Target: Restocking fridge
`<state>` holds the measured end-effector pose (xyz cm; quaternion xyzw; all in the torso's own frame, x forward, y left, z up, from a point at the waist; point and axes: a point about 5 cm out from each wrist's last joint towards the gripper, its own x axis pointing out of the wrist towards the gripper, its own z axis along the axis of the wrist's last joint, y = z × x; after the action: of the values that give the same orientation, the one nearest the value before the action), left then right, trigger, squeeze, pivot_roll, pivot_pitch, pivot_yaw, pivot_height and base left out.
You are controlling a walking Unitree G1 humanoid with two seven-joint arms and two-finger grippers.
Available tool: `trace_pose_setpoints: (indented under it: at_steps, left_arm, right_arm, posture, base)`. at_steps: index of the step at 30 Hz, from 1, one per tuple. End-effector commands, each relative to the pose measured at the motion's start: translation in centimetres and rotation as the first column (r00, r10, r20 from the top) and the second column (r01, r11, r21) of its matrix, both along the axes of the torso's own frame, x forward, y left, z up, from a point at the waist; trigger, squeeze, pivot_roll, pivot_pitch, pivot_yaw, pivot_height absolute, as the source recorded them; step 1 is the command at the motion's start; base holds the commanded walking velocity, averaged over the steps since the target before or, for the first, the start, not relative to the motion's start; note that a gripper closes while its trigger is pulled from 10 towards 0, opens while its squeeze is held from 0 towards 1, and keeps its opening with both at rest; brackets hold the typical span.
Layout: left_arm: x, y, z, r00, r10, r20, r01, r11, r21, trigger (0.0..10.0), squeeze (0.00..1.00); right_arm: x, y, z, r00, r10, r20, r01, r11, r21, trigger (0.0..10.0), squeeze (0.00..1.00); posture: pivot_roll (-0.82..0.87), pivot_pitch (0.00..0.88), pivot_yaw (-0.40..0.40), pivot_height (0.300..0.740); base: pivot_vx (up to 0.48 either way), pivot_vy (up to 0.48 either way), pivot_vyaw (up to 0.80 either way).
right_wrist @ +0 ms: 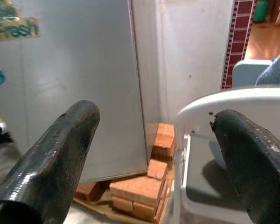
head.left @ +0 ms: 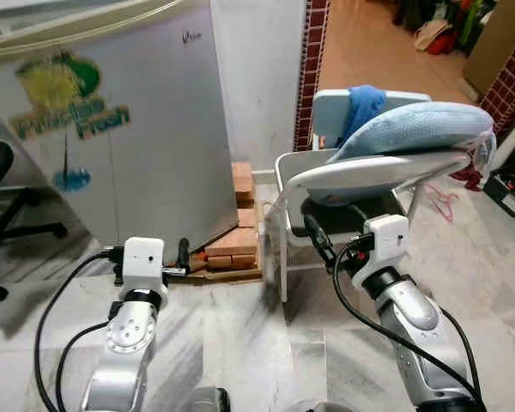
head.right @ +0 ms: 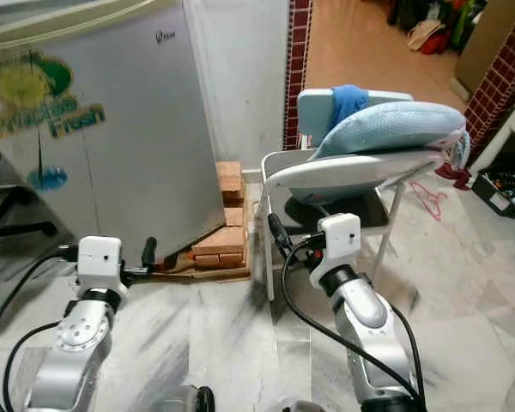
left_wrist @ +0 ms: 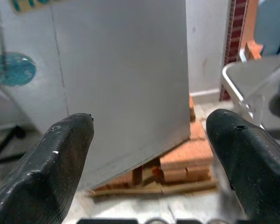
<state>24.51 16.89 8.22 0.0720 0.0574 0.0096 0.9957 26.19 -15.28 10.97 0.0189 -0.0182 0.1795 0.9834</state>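
The left pincer (left_wrist: 149, 158) is spread wide and holds nothing, raised in front of the fridge (head.left: 146, 129), its black fingers (left_wrist: 51, 168) aimed at the fridge's lower grey door. The right pincer (right_wrist: 154, 168) is likewise wide and empty, held to the right of the fridge and close to the white chair (head.left: 369, 172). The fridge, its door shut, stands on a stack of bricks (head.left: 236, 245) laid on a wooden board (head.left: 232, 275). A blue cushion (head.left: 412, 129) lies on the chair, just right of the fridge. A black office chair (head.left: 0, 206) stands left of the fridge.
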Motion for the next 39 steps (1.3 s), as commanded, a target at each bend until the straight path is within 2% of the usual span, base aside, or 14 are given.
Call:
trace_pose_setpoints:
  at_steps: [1,5,11,26,39]
  left_arm:
    - [0.2,0.2,0.1,1.0,-0.008,0.026,0.008,1.0,0.006,10.0,0.0]
    - [0.5,0.1,0.0,0.999,-0.005,0.04,0.005,1.0,-0.006,10.0,0.0]
    - [0.8,-0.5,-0.4,0.999,-0.032,0.039,0.033,0.999,-0.033,10.0,0.0]
    - [1.3,-0.5,-0.5,0.998,-0.039,0.045,0.041,0.999,-0.032,10.0,0.0]
    - [1.3,-1.3,-0.8,0.997,-0.071,0.04,0.072,0.997,-0.035,10.0,0.0]
  right_arm:
    - [-0.2,0.1,0.1,1.0,-0.017,0.024,0.017,1.0,-0.009,10.0,0.0]
    - [-0.2,-0.2,0.1,0.998,-0.052,0.036,0.052,0.999,-0.013,10.0,0.0]
    - [0.1,-0.4,0.1,0.995,-0.085,0.047,0.086,0.996,-0.015,10.0,0.0]
    - [0.5,-0.4,-0.2,0.993,-0.115,0.015,0.114,0.993,0.014,10.0,0.0]
    - [0.9,-0.4,-0.1,0.993,-0.114,0.022,0.114,0.993,0.009,10.0,0.0]
  posture:
    - [0.03,0.081,0.049,0.74]
    - [0.02,0.079,0.05,0.74]
    - [0.02,0.074,0.051,0.74]
    - [0.02,0.064,0.055,0.74]
    - [0.02,0.056,0.054,0.74]
  base:
    - [0.0,0.0,0.0]
    - [0.0,0.083,0.0]
    - [0.0,0.48,0.0]
    - [0.0,0.48,0.0]
    - [0.0,0.48,-0.36]
